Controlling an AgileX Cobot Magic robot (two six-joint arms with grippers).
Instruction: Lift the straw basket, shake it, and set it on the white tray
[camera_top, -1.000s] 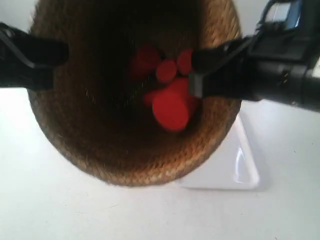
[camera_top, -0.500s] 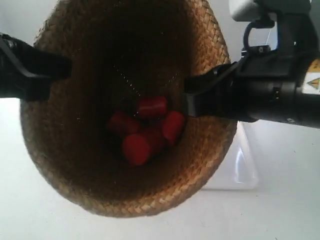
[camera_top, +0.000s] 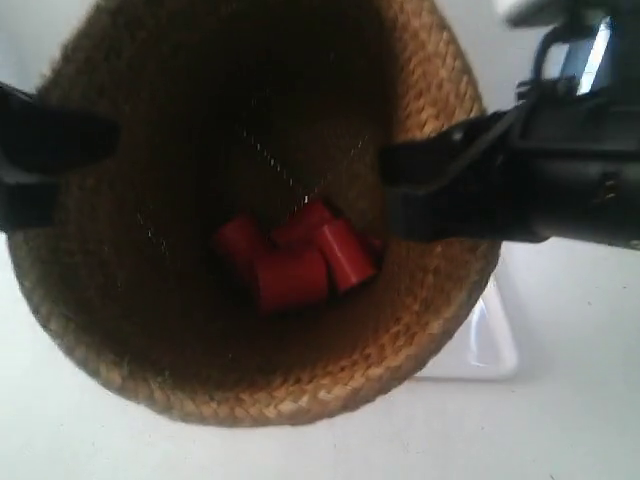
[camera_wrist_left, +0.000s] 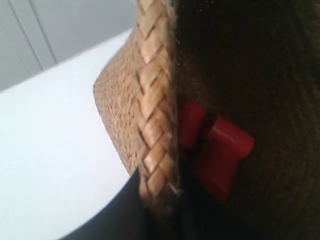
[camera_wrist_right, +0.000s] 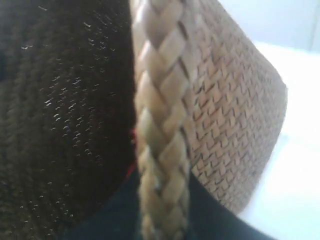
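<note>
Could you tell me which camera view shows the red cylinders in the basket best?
The exterior view: it looks into the straw basket at all the red cylinders. Left wrist shows some behind the rim; right wrist, a sliver.

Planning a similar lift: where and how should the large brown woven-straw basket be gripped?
Pinch the braided rim of the brown straw basket at two opposite sides, from outside, one finger within. The wide tapered wall offers no other ridge; a balanced hold should keep the red cylinders in.

red cylinders (camera_top: 290, 268) clustered (several, touching each other); white tabletop (camera_top: 580, 425).
</note>
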